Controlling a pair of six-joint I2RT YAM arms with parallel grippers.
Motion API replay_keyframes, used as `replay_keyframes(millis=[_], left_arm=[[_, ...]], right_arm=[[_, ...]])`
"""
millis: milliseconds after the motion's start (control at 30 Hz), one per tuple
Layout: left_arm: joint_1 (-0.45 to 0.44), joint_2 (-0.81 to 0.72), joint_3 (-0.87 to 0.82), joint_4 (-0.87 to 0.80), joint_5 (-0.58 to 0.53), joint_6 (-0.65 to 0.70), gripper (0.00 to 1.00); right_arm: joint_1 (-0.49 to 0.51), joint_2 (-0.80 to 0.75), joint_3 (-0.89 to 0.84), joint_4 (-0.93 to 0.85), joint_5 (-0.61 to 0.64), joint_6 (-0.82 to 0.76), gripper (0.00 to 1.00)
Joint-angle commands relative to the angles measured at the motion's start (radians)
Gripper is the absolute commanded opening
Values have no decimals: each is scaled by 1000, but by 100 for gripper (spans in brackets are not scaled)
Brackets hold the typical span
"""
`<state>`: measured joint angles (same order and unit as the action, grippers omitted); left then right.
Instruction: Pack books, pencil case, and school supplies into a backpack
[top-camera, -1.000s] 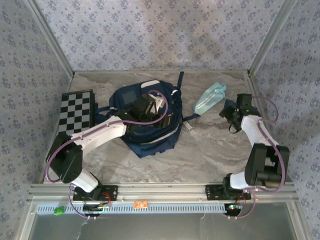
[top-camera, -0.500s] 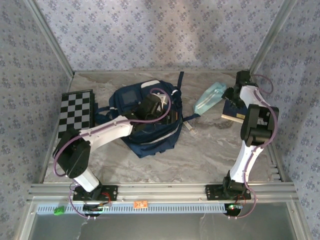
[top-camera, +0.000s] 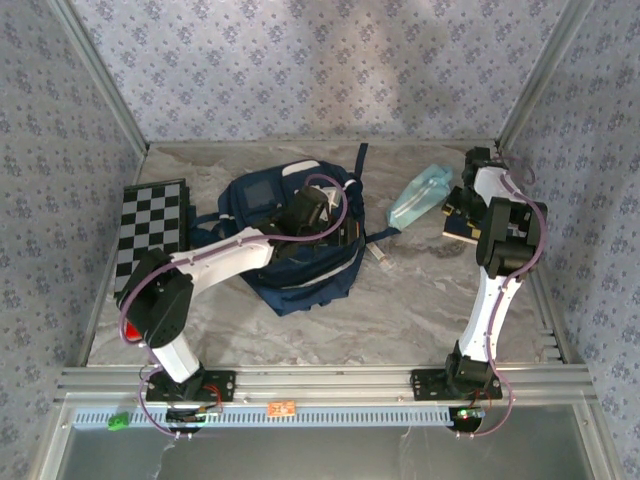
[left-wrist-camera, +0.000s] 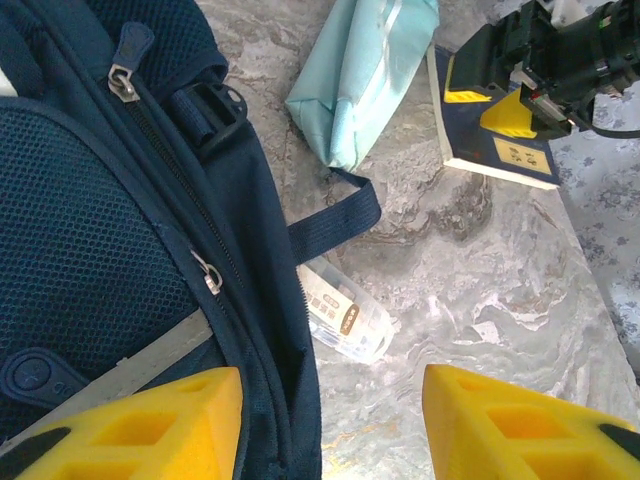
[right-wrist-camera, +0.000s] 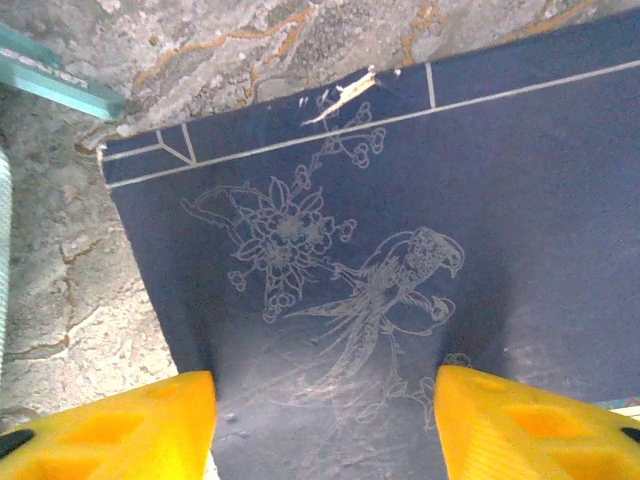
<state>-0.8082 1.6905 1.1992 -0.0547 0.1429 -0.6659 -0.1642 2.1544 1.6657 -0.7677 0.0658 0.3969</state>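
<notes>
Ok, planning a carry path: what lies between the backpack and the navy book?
The pencil case lies between backpack and navy book, in the top view.

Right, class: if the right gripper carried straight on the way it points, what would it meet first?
The right gripper would meet the navy book, its cover lying straight ahead; how close it is, I cannot tell.

Right claw (right-wrist-camera: 325, 430): mine; swung to table (top-camera: 420, 290) far right corner, over navy book (right-wrist-camera: 400, 200); jaws narrowed.

Mesh-cloth backpack (left-wrist-camera: 90, 200), matt navy book (right-wrist-camera: 400, 200)
</notes>
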Motion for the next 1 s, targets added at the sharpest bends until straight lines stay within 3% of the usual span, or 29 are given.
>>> replay_keyframes(millis=[0,133,300,567,733,833,967], left_arm=[[-7,7,20,23,7,-12,50],[-6,8,15,25,16,-24,50],[-7,-13,-23,48,11,-36,50],[-8,-71,-74,52,-19,-37,50],[-15,-90,-78,35,-23,-43,51],[-31,-84,-65,38,-31,-36,50],[-62,-55,-26,45,-38,-34,50]], right_arm=[[27,-17,-47,-77,39,-4,56],[50,-102,-185,-52,38,17,49],[61,-217,-356,-16,16,28,47],[231,-477,-653,-3,-56,68,46],[345,-647,-752,-39,-49,141,46],[297,-701,-715,-35,-106,129,49],[196,-631,-573,-26,-75,71,55]])
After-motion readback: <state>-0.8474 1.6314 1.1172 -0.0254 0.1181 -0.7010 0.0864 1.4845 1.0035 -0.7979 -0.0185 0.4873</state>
